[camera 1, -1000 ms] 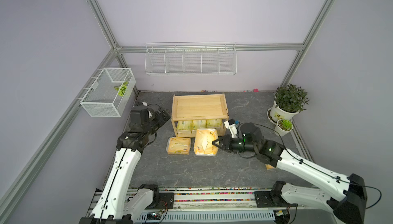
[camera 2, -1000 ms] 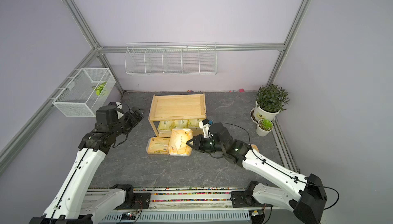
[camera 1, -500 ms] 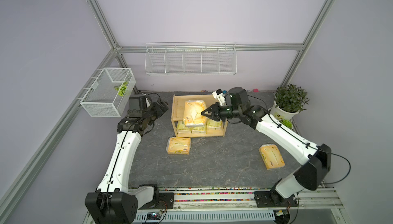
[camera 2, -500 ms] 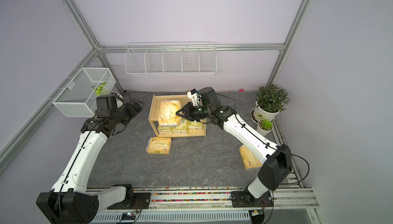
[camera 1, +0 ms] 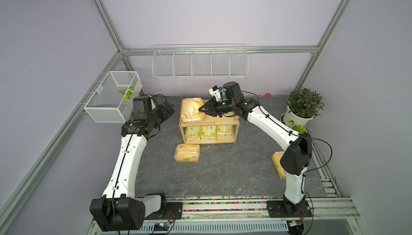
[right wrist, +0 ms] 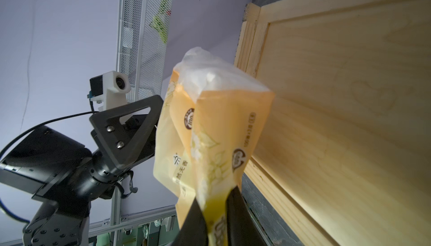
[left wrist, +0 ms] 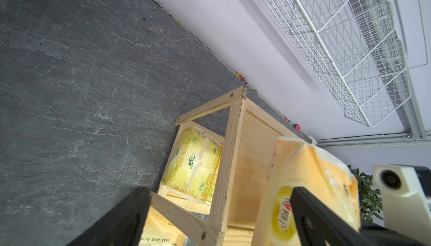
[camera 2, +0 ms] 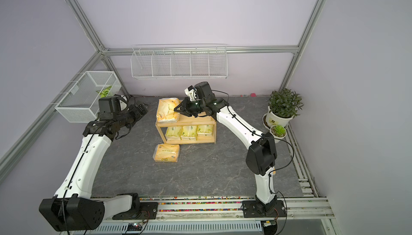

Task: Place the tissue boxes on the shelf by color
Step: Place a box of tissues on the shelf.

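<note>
The light wooden shelf (camera 1: 209, 124) (camera 2: 189, 122) stands mid-table. Three yellow-green tissue boxes (camera 1: 209, 132) (camera 2: 185, 132) lie side by side on its lower board. My right gripper (camera 1: 200, 109) (right wrist: 217, 219) is shut on one end of an orange tissue box (camera 1: 191, 111) (right wrist: 217, 128) and holds it over the left end of the top board. A second orange box (camera 1: 187, 153) lies on the table in front of the shelf. A third (camera 1: 278, 162) lies at the right, partly behind my right arm. My left gripper (camera 1: 169, 109) (left wrist: 218, 193) is open, just left of the shelf.
A white mesh basket (camera 1: 113, 95) hangs on the left wall. A white wire divided rack (camera 1: 199, 63) is mounted on the back wall. Two potted plants (camera 1: 301, 106) (camera 2: 278, 131) stand at the right edge. The right part of the top board (right wrist: 349, 93) is bare.
My right arm lifted the orange box from the table in front of the shelf up to the top board's left end. My left arm moved a little toward the back wall.
</note>
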Tool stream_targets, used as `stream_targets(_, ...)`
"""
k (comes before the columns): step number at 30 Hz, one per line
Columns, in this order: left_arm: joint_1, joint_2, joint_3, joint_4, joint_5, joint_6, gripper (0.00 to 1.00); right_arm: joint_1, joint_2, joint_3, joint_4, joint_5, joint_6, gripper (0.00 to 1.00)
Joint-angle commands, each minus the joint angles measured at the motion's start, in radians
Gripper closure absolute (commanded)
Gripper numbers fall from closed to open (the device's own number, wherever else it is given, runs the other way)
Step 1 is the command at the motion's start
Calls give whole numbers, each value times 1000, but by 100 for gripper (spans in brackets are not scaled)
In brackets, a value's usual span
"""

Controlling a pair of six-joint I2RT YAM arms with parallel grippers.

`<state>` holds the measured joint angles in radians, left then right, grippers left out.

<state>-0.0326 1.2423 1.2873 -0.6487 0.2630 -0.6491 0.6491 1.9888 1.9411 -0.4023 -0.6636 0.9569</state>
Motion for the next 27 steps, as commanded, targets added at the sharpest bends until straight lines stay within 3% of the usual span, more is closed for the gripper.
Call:
stream_targets(1, 8, -14, 24, -14, 12, 18, 0, -3, 35, 48, -15, -18, 9, 83)
stream_targets(6, 9, -20, 24, -20, 10, 21, 0, -5, 82, 93, -38, -19, 3, 80)
stream_targets(9, 11, -24, 22, -20, 10, 23, 0, -3, 95, 101, -45, -11, 2, 73)
stream_targets(13, 11, -24, 20, -19, 13, 22, 0, -3, 102, 106, -54, -8, -5, 44)
stream_targets(17, 11, -24, 16, -14, 18, 20, 0, -3, 83, 107, -85, 14, -40, 28)
stream_targets(27, 11, -27, 12, -12, 28, 18, 0, -3, 26, 113, -215, 119, -143, 22)
